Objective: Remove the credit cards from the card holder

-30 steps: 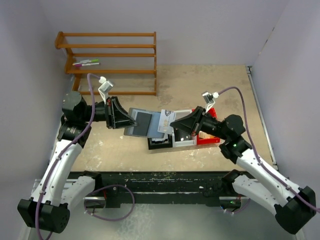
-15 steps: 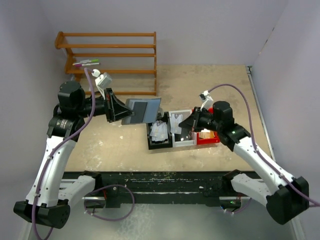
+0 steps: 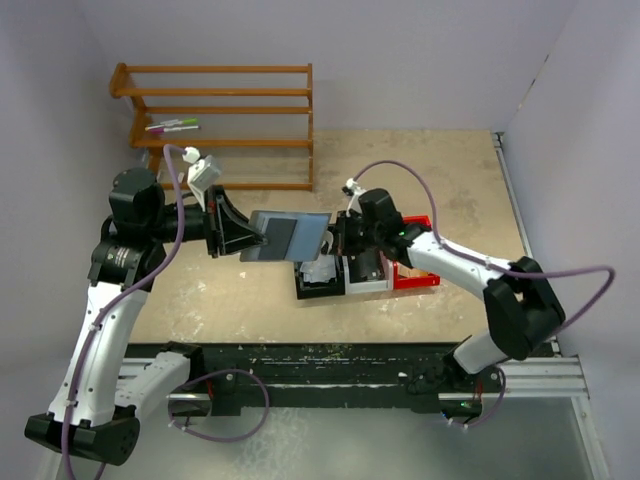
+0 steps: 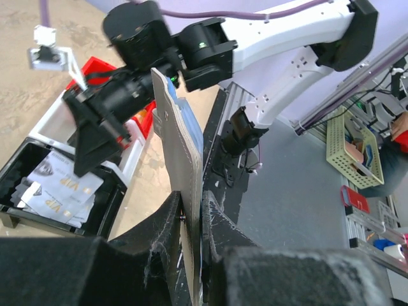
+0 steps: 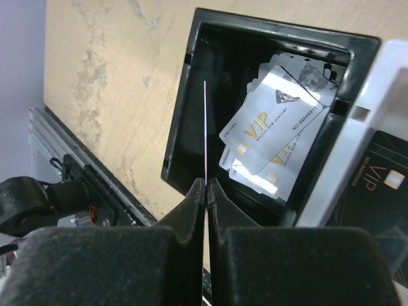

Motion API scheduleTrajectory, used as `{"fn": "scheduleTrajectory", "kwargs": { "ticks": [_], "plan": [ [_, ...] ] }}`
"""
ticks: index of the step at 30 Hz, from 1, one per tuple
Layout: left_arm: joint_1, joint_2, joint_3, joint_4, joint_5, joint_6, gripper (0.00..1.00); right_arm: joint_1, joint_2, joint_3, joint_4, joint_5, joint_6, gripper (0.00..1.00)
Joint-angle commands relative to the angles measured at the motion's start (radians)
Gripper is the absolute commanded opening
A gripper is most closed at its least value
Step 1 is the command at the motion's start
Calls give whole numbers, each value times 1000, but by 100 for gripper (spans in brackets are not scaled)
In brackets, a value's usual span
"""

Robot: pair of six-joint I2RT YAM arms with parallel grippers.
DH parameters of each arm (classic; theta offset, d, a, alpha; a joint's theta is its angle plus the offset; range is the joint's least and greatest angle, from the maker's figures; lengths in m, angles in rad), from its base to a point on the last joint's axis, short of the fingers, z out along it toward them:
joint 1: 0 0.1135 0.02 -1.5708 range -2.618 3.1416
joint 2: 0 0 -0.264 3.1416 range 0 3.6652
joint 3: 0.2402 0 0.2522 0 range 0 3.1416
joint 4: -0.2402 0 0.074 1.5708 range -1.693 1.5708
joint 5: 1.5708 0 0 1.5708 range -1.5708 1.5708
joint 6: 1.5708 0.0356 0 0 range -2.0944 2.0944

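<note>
– Two grippers are meeting over the middle of the table (image 3: 420, 170), are you seeing that?
– Yes. The left gripper (image 3: 250, 240) is clamping the card holder (image 3: 285, 236) by its left end, jaws pressing on both faces. It is holding it up off the table, with the darker pocket panel showing from above.
– And the right gripper (image 3: 335, 240)?
– It is hanging just beside the holder's other end, above the black bin (image 3: 303, 292). Its jaws are squeezing together on one thin card (image 5: 205, 127). From the wrist that card is showing only its edge, so I am not making out its colour.
– Is that card touching the holder?
– I cannot tell from where I am standing.
– Where are the other credit cards (image 5: 271, 124) sitting?
– Several pale silvery ones are lying overlapped inside the black bin, gold lettering facing up. A black card (image 5: 376, 185) is lying in the white bin (image 3: 365, 283) right next to it. The red bin (image 3: 415, 278) is standing on the far side of the white one.
</note>
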Motion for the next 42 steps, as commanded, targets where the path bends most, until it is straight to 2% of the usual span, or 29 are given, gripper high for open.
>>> {"fn": "scheduleTrajectory", "kwargs": {
  "ticks": [1,7,13,18,22,26,29,32,35,38,42],
  "plan": [
    [-5,-15,7,44,80,-6,3,39,71,46,79,80,47,0],
    [-5,-28,2,68,121,-13,3,79,156,121,68,98,46,0],
    [-5,-28,5,30,134,42,2,82,96,180,-36,154,4,48],
    [-5,-28,14,13,153,68,2,80,-81,195,-118,166,-21,70],
    [-5,-29,12,-1,167,81,2,72,-279,164,-90,102,8,79],
    [-5,-28,10,-6,168,81,1,25,-403,168,-17,-40,28,83],
    [-5,-28,9,-9,171,84,1,12,-455,140,141,-186,89,84],
    [-4,-29,7,-9,173,83,1,12,-446,120,324,-306,153,89],
    [-5,-27,9,-9,172,81,1,19,-419,113,415,-389,205,94],
    [-5,-28,8,-6,172,76,1,32,-410,101,434,-404,202,92],
    [-4,-24,6,-6,163,76,0,61,-406,80,459,-435,200,83]
  ]
}}
